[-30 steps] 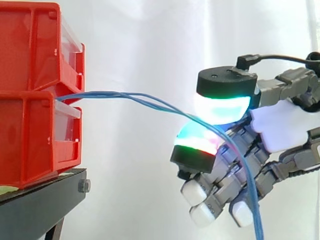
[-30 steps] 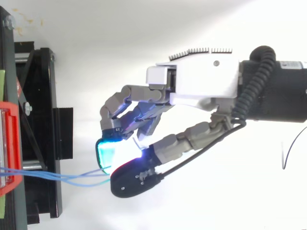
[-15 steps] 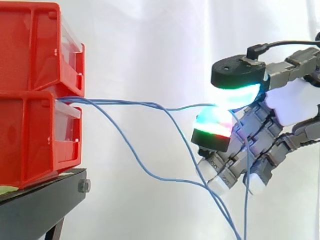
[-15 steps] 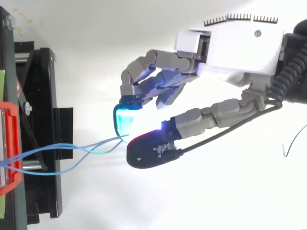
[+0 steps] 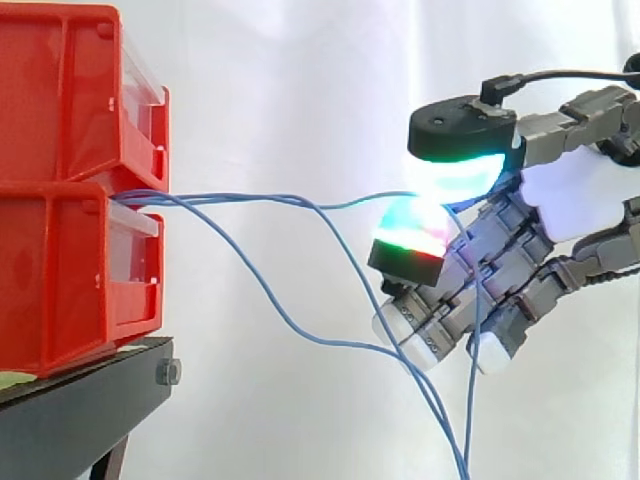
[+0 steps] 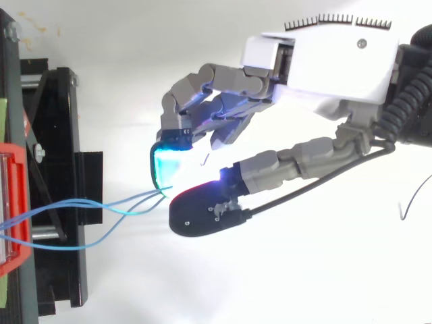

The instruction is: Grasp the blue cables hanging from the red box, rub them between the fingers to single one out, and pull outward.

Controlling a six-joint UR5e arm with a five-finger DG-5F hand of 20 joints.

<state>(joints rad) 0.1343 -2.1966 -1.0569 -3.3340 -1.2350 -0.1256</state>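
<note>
Several thin blue cables (image 5: 300, 205) come out of the gap between two stacked red boxes (image 5: 70, 190) at the left of the side view. One cable runs nearly level to my hand (image 5: 560, 200), where it is pinched between the thumb pad (image 5: 455, 175) and a glowing fingertip (image 5: 410, 235). The other cables (image 5: 330, 345) have dropped into loose loops that sag below the hand. From above, the cables (image 6: 101, 209) fan out from the box (image 6: 13, 202) and meet at the pinch under the cyan fingertip (image 6: 162, 165). The remaining fingers curl underneath.
The red boxes rest on a black stand (image 5: 90, 405), seen from above as a black frame (image 6: 57, 189) at the left. A white curtain hangs behind everything.
Two cables slipped from the pinch and fell into hanging loops; one stayed held. The hand first drew right and up, away from the boxes, then eased slightly back left.
</note>
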